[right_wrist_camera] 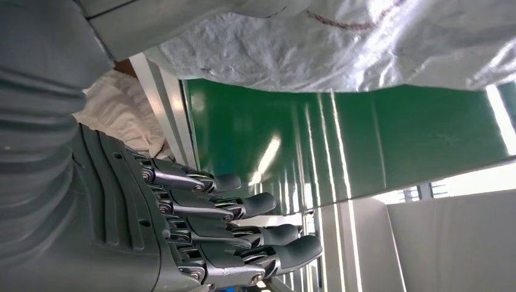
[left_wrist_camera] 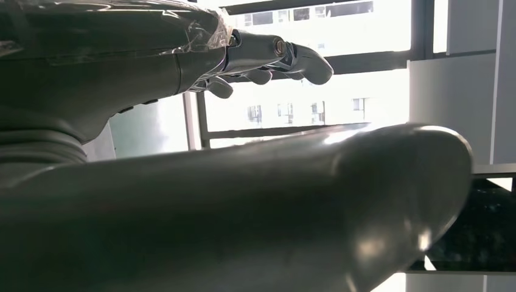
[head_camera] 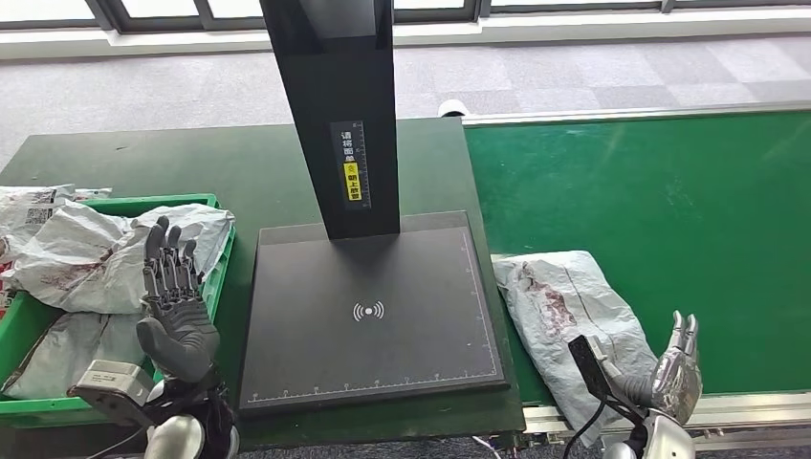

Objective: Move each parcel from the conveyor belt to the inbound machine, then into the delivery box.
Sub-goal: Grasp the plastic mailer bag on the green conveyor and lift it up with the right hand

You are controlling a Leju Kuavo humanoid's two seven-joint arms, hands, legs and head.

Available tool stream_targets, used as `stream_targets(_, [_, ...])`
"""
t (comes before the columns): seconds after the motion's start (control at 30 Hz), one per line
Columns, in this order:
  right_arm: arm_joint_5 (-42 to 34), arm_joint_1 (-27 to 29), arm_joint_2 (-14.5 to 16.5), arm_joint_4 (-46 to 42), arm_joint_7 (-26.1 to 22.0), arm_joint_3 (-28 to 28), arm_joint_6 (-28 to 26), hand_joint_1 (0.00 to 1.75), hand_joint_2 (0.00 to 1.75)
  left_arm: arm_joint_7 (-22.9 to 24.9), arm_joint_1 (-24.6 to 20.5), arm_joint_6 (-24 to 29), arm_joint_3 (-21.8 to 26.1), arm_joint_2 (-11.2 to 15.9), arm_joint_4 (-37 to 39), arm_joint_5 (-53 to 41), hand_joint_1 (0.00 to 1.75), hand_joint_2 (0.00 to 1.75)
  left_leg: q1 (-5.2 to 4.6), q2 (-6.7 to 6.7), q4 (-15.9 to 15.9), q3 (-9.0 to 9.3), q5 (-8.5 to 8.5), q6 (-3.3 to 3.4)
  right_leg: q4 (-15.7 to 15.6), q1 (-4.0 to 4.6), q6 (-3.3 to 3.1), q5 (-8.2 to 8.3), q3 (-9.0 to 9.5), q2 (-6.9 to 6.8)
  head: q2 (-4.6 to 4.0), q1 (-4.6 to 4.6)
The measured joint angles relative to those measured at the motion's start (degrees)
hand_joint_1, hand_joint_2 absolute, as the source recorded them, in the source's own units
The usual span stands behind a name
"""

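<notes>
Here, several grey parcels (head_camera: 91, 258) already fill the green delivery box (head_camera: 206, 287) at lower left, while one parcel (head_camera: 564, 306) remains on the conveyor belt (head_camera: 669, 220) at lower right, awaiting the inbound machine (head_camera: 368, 311); left hand (head_camera: 172, 306) and right hand (head_camera: 674, 368) both spread, empty.

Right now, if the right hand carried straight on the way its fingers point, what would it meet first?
Probably nothing close: the right hand has its fingers extended over the green conveyor belt, with the grey parcel beside it. Depth is unclear.

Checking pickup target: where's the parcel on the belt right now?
In the head view, the parcel lies at the belt's near-left corner, beside the scanner plate, with the right hand open just at its near right edge.
</notes>
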Motion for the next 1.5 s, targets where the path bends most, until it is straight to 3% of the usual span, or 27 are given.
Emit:
stream_targets(0.23, [3.47, -3.25, -1.62, 9.83, 1.71, -3.37, 3.57, 0.00, 1.75, 0.00, -0.06, -1.20, 0.00, -0.01, 1.32, -0.43, 0.00, 0.00, 0.00, 0.00, 0.00, 0.00, 0.00, 0.00, 0.00, -0.01, 0.00, 0.00, 0.01, 0.00, 0.00, 0.00])
stream_targets(0.5, [3.31, -5.95, -1.57, 15.73, -2.63, -4.10, 7.71, 0.00, 1.75, 0.00, -0.29, -2.25, 0.00, -0.05, 2.63, -1.16, 0.00, 0.00, 0.01, 0.21, 0.00, 0.13, -0.02, 0.00, 0.00, 0.04, 0.00, 0.01, 0.09, 0.16, 0.00, 0.00])
stream_targets(0.53, [3.30, -6.08, -1.44, 15.91, -2.92, -4.10, 8.18, 0.16, 1.75, 0.00, -0.31, -2.33, 0.00, -0.05, 2.78, -1.16, 0.00, 0.00, 0.01, 0.24, 0.00, 0.14, -0.03, 0.00, 0.00, 0.05, 0.00, 0.01, 0.11, 0.18, 0.00, 0.00])
stream_targets(0.63, [3.27, -6.26, -0.89, 16.12, -3.77, -4.07, 9.42, 1.47, 1.75, 0.00, -0.44, -2.57, 0.00, -0.05, 3.22, -1.15, 0.00, 0.00, 0.01, 0.30, 0.00, 0.11, -0.08, -0.01, -0.01, 0.06, 0.00, 0.00, 0.26, 0.23, 0.00, 0.00])
stream_targets(0.67, [3.04, -6.23, -0.66, 16.13, -4.47, -4.02, 9.87, 1.75, 1.75, 0.00, -0.50, -2.62, 0.00, -0.05, 3.36, -1.15, 0.00, 0.00, 0.01, 0.31, 0.00, 0.09, -0.09, -0.02, -0.01, 0.07, -0.01, 0.00, 0.31, 0.24, 0.00, 0.00])
stream_targets(0.83, [-1.13, -4.71, 1.01, 14.55, -10.79, -3.40, 11.03, 1.75, 1.75, 0.00, -0.95, -2.68, 0.00, -0.04, 4.01, -0.69, 0.00, 0.00, 0.01, 0.32, 0.00, -0.02, -0.12, -0.03, -0.01, 0.08, -0.01, 0.00, 0.34, 0.26, 0.00, 0.00])
stream_targets(1.33, [-8.95, 0.19, 5.21, 2.92, -15.85, -1.96, 12.34, 1.75, 1.75, 0.00, -1.70, -2.65, -0.01, -0.03, 4.67, -0.52, 0.00, 0.00, 0.01, 0.25, 0.00, 0.12, -0.07, -0.06, 0.00, 0.08, -0.02, 0.00, 0.05, 0.21, 0.00, 0.00])
stream_targets(1.5, [-17.93, 1.90, 6.53, -2.14, -21.71, -1.72, 7.61, 1.75, 1.75, 0.00, -1.70, -1.60, -0.03, 0.02, 4.70, -0.25, 0.00, 0.00, 0.01, 0.20, 0.00, 0.07, -0.07, -0.05, 0.00, 0.03, -0.02, 0.00, 0.03, 0.18, 0.00, 0.00])
